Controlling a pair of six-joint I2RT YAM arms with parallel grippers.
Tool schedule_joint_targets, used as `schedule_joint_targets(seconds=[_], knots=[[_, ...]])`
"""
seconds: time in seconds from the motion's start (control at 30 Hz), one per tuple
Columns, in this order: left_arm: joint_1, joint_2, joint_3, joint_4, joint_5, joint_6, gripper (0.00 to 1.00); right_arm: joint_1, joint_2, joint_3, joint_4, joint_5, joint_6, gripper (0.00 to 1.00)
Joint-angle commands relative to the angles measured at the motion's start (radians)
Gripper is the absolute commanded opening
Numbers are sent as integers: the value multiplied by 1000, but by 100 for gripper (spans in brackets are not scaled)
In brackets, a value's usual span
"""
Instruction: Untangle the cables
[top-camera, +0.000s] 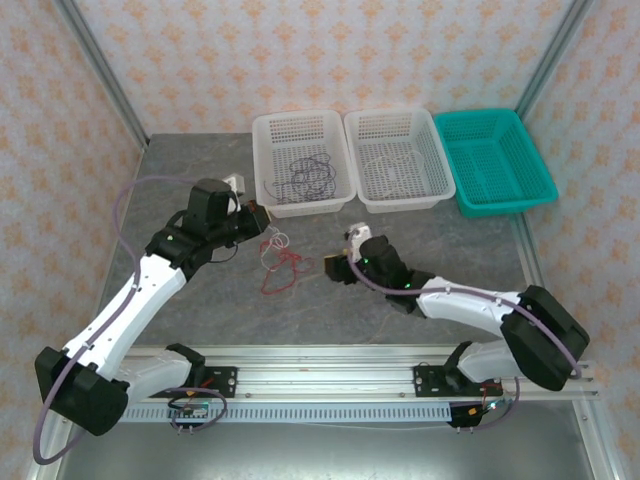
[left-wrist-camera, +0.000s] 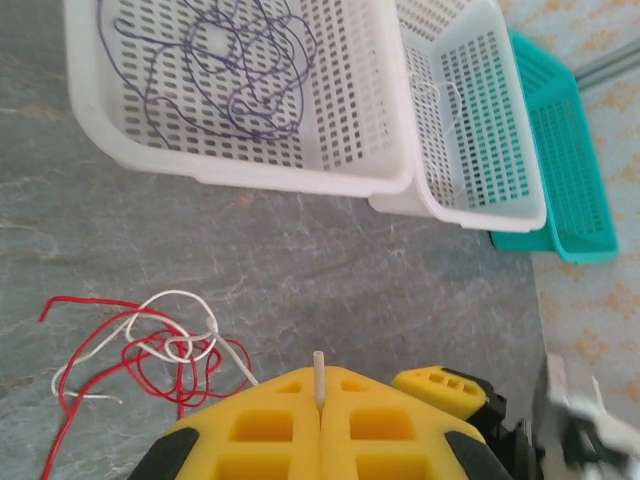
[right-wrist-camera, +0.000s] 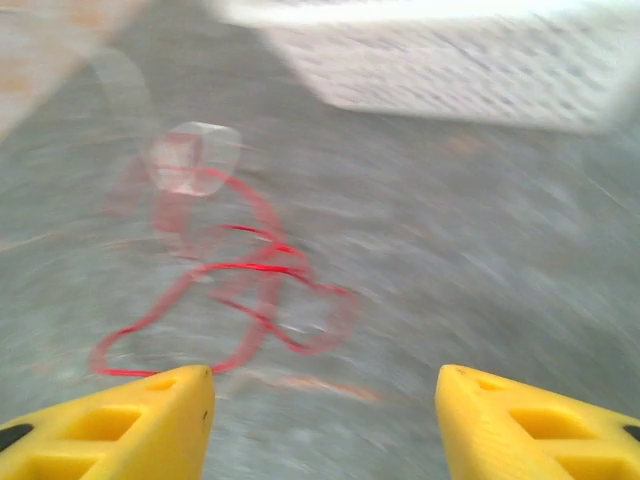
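Left wrist: white cable (left-wrist-camera: 318, 372) pinched between closed left jaws.

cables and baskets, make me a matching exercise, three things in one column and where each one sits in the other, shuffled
Things
1. purple cable
2. red cable
3. teal basket

Places
A. right end of the basket row
B. inside the left white basket
C. on the table, tangled with a white cable

Pairs: 1-B, 2-C, 3-A
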Motion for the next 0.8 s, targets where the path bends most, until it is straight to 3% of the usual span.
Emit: schedule_joint_targets(seconds=[0.0, 0.23, 0.33, 0.4, 0.47, 0.53, 0.63, 0.77], knots=[[-2, -13, 2, 54, 79, 37, 0, 41, 88, 31, 273, -61, -270, 62], [-18, -30, 6, 99, 139, 18, 0, 77, 426, 218, 649, -51, -369, 65], [-27, -33, 21, 103, 158, 15, 0, 81, 570, 308, 724, -66, -415, 61], [-28, -37, 40, 84, 157, 22, 0, 80, 648, 371, 728, 6, -421, 47], [-28, -57, 63, 68, 145, 29, 0, 80, 702, 408, 715, 100, -413, 21], [-25, -88, 91, 44, 103, 26, 0, 80, 723, 414, 685, 123, -408, 6], [2, -136, 145, 15, 34, 7, 0, 80, 713, 384, 604, 106, -342, 5], [83, -163, 227, 41, 49, -64, 0, 80, 711, 301, 609, 118, -226, 9]])
